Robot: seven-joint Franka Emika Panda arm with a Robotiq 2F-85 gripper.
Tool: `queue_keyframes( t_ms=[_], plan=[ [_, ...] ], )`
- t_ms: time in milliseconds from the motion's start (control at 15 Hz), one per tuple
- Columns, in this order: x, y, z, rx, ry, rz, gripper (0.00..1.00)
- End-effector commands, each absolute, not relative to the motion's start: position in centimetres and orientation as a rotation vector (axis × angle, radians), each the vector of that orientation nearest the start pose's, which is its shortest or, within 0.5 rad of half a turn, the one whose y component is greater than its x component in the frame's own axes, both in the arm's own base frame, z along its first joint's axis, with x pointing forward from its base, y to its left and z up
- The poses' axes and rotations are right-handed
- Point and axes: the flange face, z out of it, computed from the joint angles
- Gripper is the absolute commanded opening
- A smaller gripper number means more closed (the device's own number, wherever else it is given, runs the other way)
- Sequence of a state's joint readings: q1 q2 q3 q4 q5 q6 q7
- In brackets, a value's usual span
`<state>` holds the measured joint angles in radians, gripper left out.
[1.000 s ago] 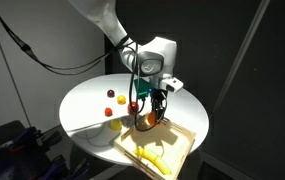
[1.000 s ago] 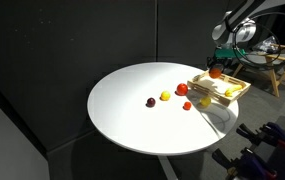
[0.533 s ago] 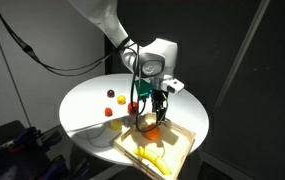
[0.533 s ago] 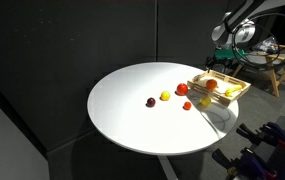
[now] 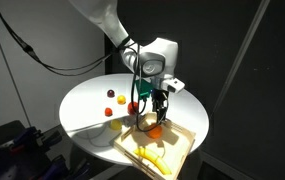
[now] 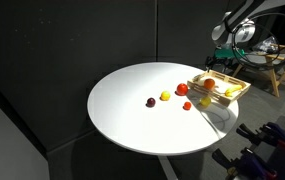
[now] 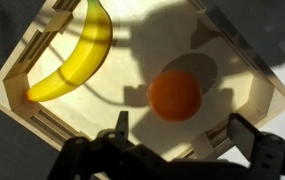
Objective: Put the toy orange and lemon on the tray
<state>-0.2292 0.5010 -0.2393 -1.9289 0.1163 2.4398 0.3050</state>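
The hand [image 7: 179, 127] hangs open above the toy orange [image 7: 174, 95], which lies free at centre frame on the tray [image 7: 122, 60] as the task requires; the lemon [image 6: 165, 96] on the counter [image 6: 132, 125] is not yet placed

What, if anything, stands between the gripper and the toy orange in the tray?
Nothing visible. In the wrist view the open gripper hangs over the toy orange, which lies on the bottom of the tray. The banana lies apart, toward a corner.
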Motion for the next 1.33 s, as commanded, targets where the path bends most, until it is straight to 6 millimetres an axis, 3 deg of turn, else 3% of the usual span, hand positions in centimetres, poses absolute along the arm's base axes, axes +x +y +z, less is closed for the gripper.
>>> queue_keyframes(
  t_ms=[0,667,1267],
  plan=[
    [56.5,-27.6,24.8,-2.897,1.279,-0.008,1.0],
    [55.4,-25.1,27.5,-2.953,1.1,0.078,1.0],
    [53.0,-21.4,27.0,-3.105,0.764,0.176,1.0]
  ],
)
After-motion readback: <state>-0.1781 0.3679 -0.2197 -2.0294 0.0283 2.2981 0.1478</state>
